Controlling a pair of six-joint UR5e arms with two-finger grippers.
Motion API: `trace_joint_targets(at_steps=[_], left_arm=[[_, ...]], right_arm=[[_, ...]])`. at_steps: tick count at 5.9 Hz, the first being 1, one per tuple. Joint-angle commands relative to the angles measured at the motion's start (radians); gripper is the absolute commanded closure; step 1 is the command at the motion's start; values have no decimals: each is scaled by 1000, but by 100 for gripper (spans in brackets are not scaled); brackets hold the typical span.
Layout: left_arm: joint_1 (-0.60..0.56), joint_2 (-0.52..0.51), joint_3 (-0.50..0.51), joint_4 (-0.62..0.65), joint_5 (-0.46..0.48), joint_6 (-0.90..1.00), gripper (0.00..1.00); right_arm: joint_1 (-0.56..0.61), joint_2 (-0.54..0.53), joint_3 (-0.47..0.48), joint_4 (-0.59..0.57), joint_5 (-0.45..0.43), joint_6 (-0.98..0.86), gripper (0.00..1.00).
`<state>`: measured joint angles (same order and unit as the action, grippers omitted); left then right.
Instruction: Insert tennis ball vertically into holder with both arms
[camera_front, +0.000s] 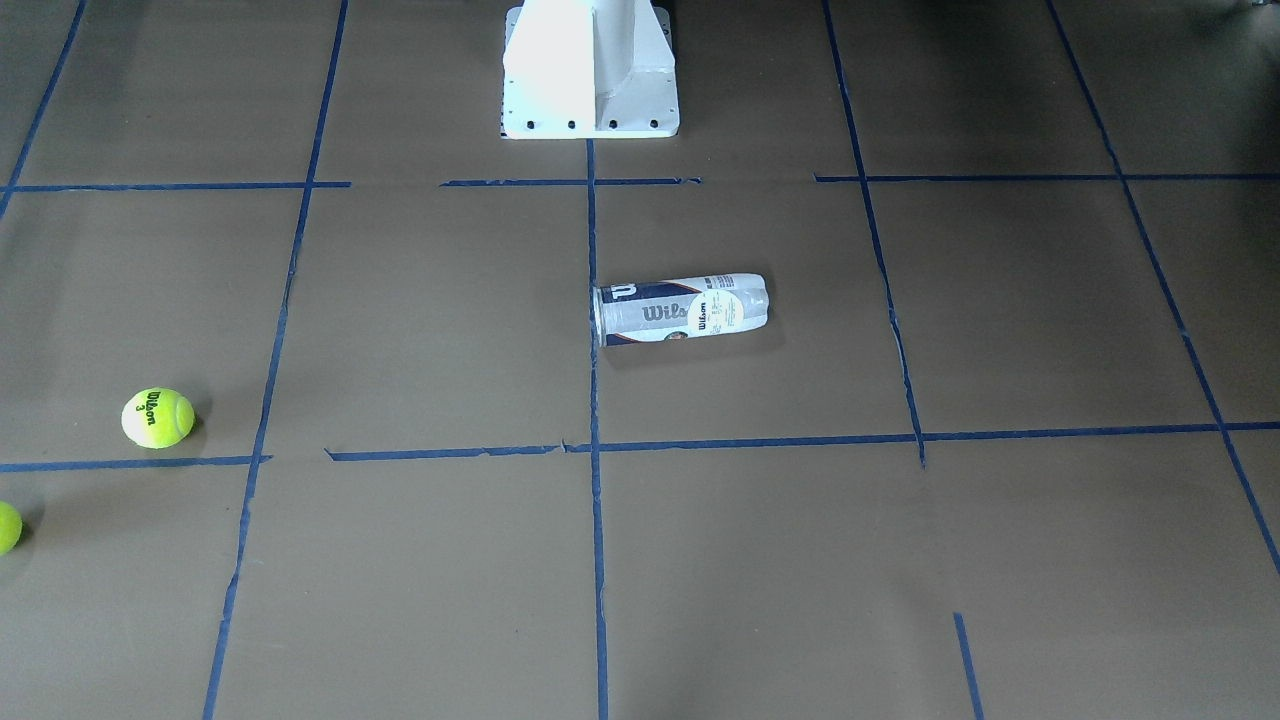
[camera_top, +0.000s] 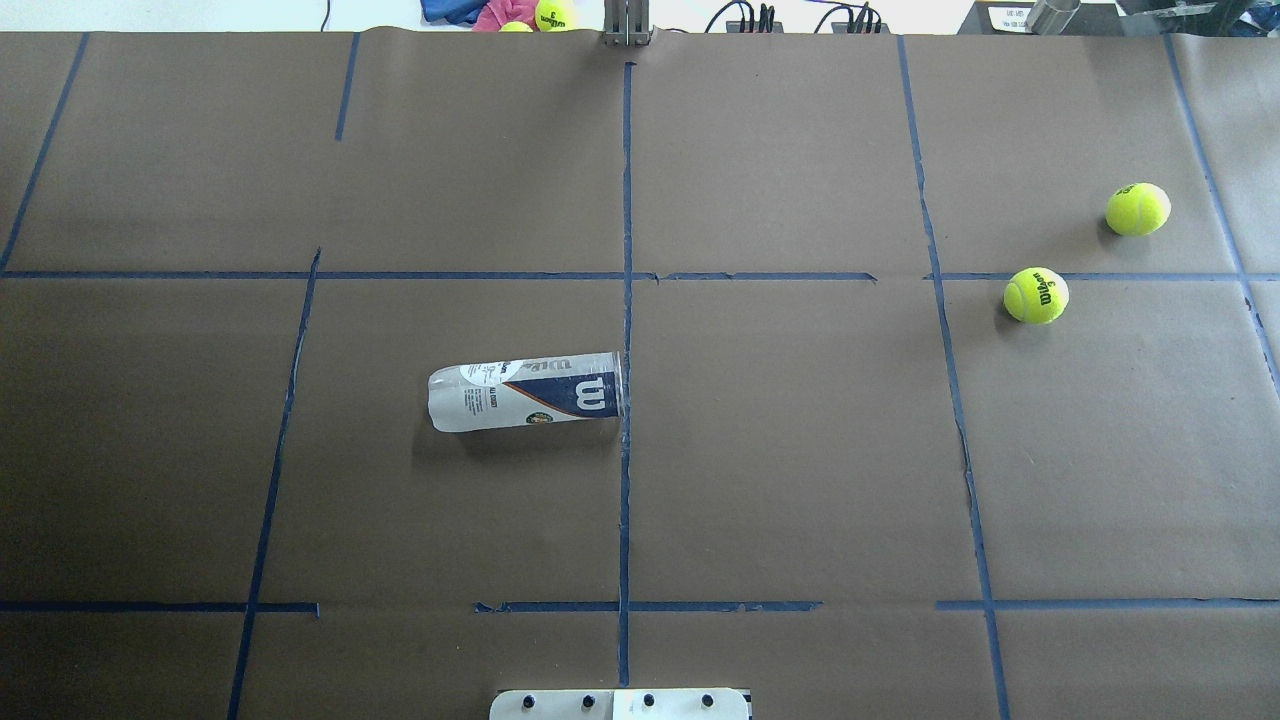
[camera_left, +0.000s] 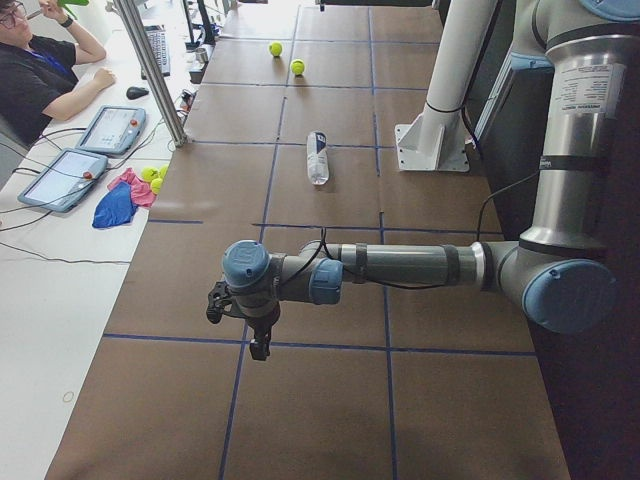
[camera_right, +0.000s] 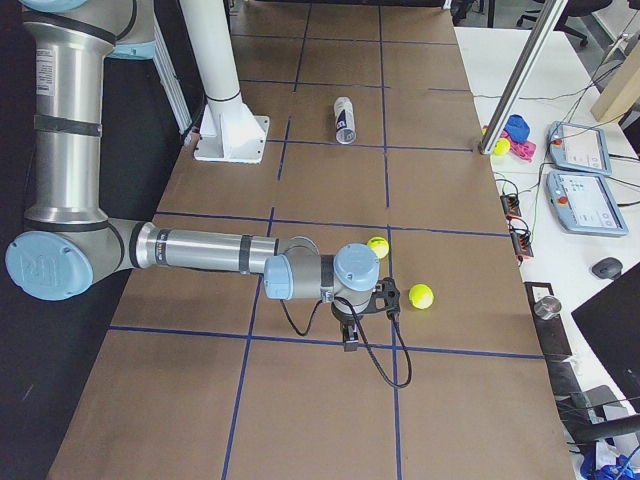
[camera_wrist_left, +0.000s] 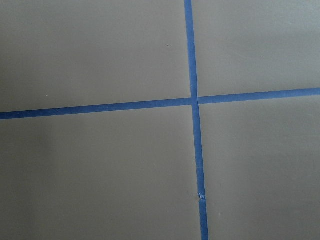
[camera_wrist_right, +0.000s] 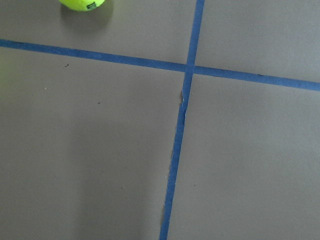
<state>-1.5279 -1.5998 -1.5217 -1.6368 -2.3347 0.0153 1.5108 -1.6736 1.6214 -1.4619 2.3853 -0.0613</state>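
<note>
The holder (camera_front: 682, 309) lies on its side near the table's centre, its metal-rimmed mouth towards the centre tape line; it also shows in the overhead view (camera_top: 527, 390). A tennis ball (camera_top: 1037, 295) with black Wilson print rests on the robot's right side, and a second ball (camera_top: 1138, 209) lies farther out. One ball (camera_wrist_right: 82, 4) shows at the top edge of the right wrist view. My right gripper (camera_right: 348, 338) hangs above the table close to both balls. My left gripper (camera_left: 258, 342) hangs above bare table, far from the holder. I cannot tell whether either is open or shut.
The white pedestal base (camera_front: 590, 70) stands at the robot's edge of the table. A side desk holds tablets, a cloth and spare balls (camera_left: 150, 178), with an operator (camera_left: 40, 70) seated there. A metal post (camera_left: 150, 70) stands at the table's far edge.
</note>
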Motion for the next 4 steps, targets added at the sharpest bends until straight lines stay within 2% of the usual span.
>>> trace_joint_targets(at_steps=[1, 3, 4], left_arm=[[5, 0, 0, 0, 0, 2, 0], [12, -5, -5, 2, 12, -2, 0], [41, -52, 8, -24, 8, -8, 0]], right_arm=[[0, 0, 0, 0, 0, -2, 0], [0, 0, 2, 26, 0, -2, 0], [-1, 2, 9, 79, 0, 8, 0]])
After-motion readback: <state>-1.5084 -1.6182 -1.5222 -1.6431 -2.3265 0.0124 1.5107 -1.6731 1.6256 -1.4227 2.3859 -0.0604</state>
